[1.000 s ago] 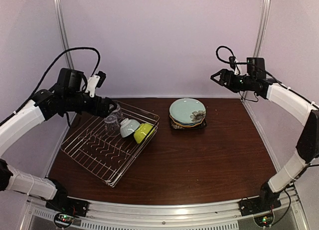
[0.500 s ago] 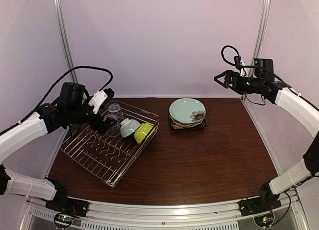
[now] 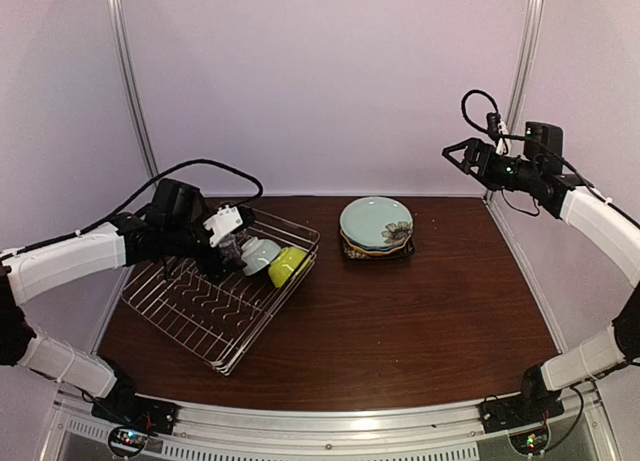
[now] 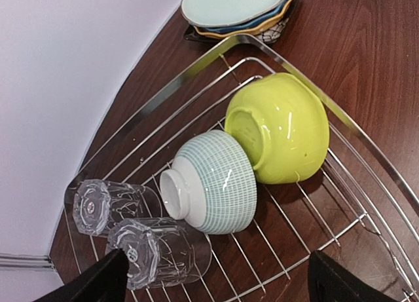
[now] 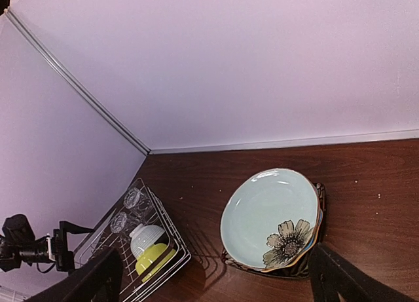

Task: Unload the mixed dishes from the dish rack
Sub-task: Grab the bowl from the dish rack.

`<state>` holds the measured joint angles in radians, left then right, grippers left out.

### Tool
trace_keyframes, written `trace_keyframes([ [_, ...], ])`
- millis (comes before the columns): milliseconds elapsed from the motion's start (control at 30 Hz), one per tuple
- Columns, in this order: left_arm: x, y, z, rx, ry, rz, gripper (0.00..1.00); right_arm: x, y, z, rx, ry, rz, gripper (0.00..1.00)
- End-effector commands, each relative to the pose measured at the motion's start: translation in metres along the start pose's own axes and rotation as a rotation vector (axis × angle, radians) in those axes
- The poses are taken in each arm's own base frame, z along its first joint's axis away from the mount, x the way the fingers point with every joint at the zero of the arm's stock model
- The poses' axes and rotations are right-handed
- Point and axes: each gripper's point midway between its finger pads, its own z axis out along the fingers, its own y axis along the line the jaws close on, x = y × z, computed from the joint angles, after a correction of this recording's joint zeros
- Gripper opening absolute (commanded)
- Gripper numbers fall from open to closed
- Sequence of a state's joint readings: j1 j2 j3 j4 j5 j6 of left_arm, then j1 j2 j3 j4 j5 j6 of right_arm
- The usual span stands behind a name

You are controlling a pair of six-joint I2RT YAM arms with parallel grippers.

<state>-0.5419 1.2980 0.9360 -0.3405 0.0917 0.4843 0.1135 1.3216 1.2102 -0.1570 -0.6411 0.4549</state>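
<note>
The dish rack (image 3: 185, 303) sits at the table's left. In the left wrist view the rack (image 4: 175, 87) holds two clear glasses on their sides, one further off (image 4: 110, 205) and one nearer (image 4: 160, 253). Beside them lie a small pale bowl (image 4: 213, 184) and a lime-green bowl (image 4: 281, 128). My left gripper (image 3: 224, 259) hangs low over the rack's far corner, open and empty (image 4: 216, 292), its left fingertip (image 4: 98, 282) next to the nearer glass. The plates (image 3: 376, 226) are stacked on the table, the pale teal flower plate (image 5: 272, 217) on top. My right gripper (image 3: 458, 153) is open and empty, high in the air.
Walls close in the table at the back and both sides. The rack's raised wire rim (image 4: 366, 145) runs beside the lime-green bowl. Bare dark wood (image 3: 400, 321) lies between the rack and the right edge.
My left arm has swung right and down, over the rack's far corner and close to the glasses. My right arm has drifted a little right.
</note>
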Motion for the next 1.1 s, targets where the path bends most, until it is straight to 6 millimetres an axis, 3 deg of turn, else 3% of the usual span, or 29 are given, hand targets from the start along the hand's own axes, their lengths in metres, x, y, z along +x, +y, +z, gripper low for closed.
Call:
trace_keyframes([
  [0, -0.007, -0.002, 0.018, -0.005, -0.023, 0.114, 0.97, -0.012, 0.004, -0.009, -0.044, -0.059, 0.042, 1.00],
  [533, 0.014, 0.004, 0.078, -0.023, 0.067, 0.116, 0.97, -0.018, 0.013, -0.021, -0.077, -0.072, 0.002, 1.00],
  [733, 0.022, 0.019, 0.090, -0.100, 0.123, 0.112, 0.97, -0.016, 0.013, -0.019, -0.091, -0.060, 0.007, 1.00],
  [1067, 0.026, 0.024, 0.106, -0.114, 0.156, 0.124, 0.97, -0.017, 0.010, -0.018, -0.088, -0.061, 0.013, 1.00],
])
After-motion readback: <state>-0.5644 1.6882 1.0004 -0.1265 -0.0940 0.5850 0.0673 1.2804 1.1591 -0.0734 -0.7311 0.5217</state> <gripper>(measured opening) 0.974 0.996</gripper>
